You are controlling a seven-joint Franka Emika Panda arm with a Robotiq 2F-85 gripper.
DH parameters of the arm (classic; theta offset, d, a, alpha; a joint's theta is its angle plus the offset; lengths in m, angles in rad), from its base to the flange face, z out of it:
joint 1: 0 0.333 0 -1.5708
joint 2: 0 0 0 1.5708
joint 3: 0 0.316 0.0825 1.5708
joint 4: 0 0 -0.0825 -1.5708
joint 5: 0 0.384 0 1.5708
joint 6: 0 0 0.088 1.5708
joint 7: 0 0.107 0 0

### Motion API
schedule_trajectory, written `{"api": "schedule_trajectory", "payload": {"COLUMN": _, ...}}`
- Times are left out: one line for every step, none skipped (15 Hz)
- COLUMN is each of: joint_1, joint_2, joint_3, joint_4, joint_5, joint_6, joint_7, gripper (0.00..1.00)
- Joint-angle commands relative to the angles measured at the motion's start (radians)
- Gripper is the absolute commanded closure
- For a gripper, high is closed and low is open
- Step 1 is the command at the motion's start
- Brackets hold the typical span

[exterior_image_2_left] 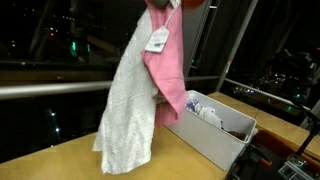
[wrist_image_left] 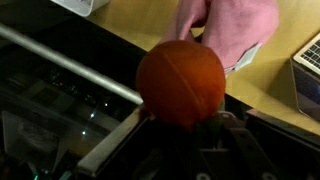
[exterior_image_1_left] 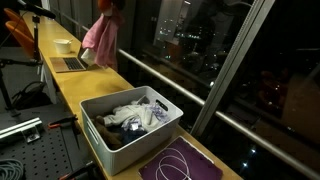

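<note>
- The claw (wrist_image_left: 185,120) is clamped on a bundle of cloth, pink and pale grey with an orange-red top (exterior_image_2_left: 165,75). In the wrist view an orange rounded bulge with a seam line, seemingly the top of that bundle, fills the space between the fingers and hides their tips.
- The bundle hangs in the air above the long yellow wooden tabletop (exterior_image_2_left: 60,160). In an exterior view the grey part (exterior_image_2_left: 125,110) drapes lowest and its hem comes close to the wood. Whether it touches cannot be told.
- A small white tag (exterior_image_2_left: 157,40) dangles on the pink part, near the top.
- In an exterior view the bundle (exterior_image_1_left: 100,38) hangs over the far stretch of the tabletop (exterior_image_1_left: 70,90), just beside a flat grey laptop (exterior_image_1_left: 72,63) and near a pale bowl (exterior_image_1_left: 63,45).
- The wrist view shows the pink cloth (wrist_image_left: 240,25) past the orange bulge, with the laptop (wrist_image_left: 308,65) at the right edge.
- A white rectangular plastic bin (exterior_image_1_left: 100,140) stands on the tabletop, well apart from the bundle, and holds a heap of mixed dark and light clothes (exterior_image_1_left: 130,118). It shows in both exterior views (exterior_image_2_left: 205,140).
- A purple flat mat with a looped white cable on it (exterior_image_1_left: 185,160) lies just beside the bin.
- A metal window rail (exterior_image_1_left: 190,85) runs along the tabletop's far edge, with dark glass behind it.
</note>
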State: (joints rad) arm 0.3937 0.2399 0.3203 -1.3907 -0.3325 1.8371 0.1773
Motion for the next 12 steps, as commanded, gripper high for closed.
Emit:
{"api": "schedule_trajectory", "payload": {"joint_1": -0.037, "joint_2": 0.021, "joint_3": -0.013, "joint_4": -0.075, "joint_5": 0.046, "joint_6": 0.047, "joint_7": 0.0, "gripper": 0.95}}
{"api": "schedule_trajectory", "payload": {"joint_1": -0.049, "joint_2": 0.029, "joint_3": -0.013, "joint_4": -0.1, "joint_5": 0.057, "joint_6": 0.059, "joint_7": 0.003, "gripper": 0.95}}
{"api": "schedule_trajectory", "payload": {"joint_1": -0.061, "joint_2": 0.03, "joint_3": -0.012, "joint_4": -0.124, "joint_5": 0.069, "joint_6": 0.071, "joint_7": 0.002, "gripper": 0.95}}
{"api": "schedule_trajectory", "payload": {"joint_1": -0.048, "joint_2": 0.037, "joint_3": -0.038, "joint_4": -0.142, "joint_5": 0.087, "joint_6": 0.08, "joint_7": 0.001, "gripper": 0.95}}
{"api": "schedule_trajectory", "payload": {"joint_1": -0.053, "joint_2": 0.039, "joint_3": -0.042, "joint_4": -0.159, "joint_5": 0.099, "joint_6": 0.084, "joint_7": 0.002, "gripper": 0.95}}
{"api": "schedule_trajectory", "payload": {"joint_1": -0.058, "joint_2": 0.034, "joint_3": -0.05, "joint_4": -0.191, "joint_5": 0.114, "joint_6": 0.1, "joint_7": 0.002, "gripper": 0.95}}
{"api": "schedule_trajectory", "payload": {"joint_1": -0.061, "joint_2": 0.031, "joint_3": -0.057, "joint_4": -0.218, "joint_5": 0.126, "joint_6": 0.114, "joint_7": 0.002, "gripper": 0.95}}
{"api": "schedule_trajectory", "payload": {"joint_1": -0.065, "joint_2": 0.025, "joint_3": -0.065, "joint_4": -0.246, "joint_5": 0.136, "joint_6": 0.131, "joint_7": 0.005, "gripper": 0.94}}
{"api": "schedule_trajectory", "payload": {"joint_1": -0.067, "joint_2": 0.019, "joint_3": -0.07, "joint_4": -0.269, "joint_5": 0.144, "joint_6": 0.142, "joint_7": 0.005, "gripper": 0.55}}
{"api": "schedule_trajectory", "payload": {"joint_1": -0.069, "joint_2": 0.009, "joint_3": -0.075, "joint_4": -0.295, "joint_5": 0.144, "joint_6": 0.161, "joint_7": 0.005, "gripper": 0.54}}
{"api": "schedule_trajectory", "payload": {"joint_1": -0.074, "joint_2": 0.0, "joint_3": -0.078, "joint_4": -0.317, "joint_5": 0.151, "joint_6": 0.175, "joint_7": 0.005, "gripper": 0.47}}
{"api": "schedule_trajectory", "payload": {"joint_1": -0.082, "joint_2": -0.015, "joint_3": -0.082, "joint_4": -0.345, "joint_5": 0.157, "joint_6": 0.194, "joint_7": 0.003, "gripper": 0.41}}
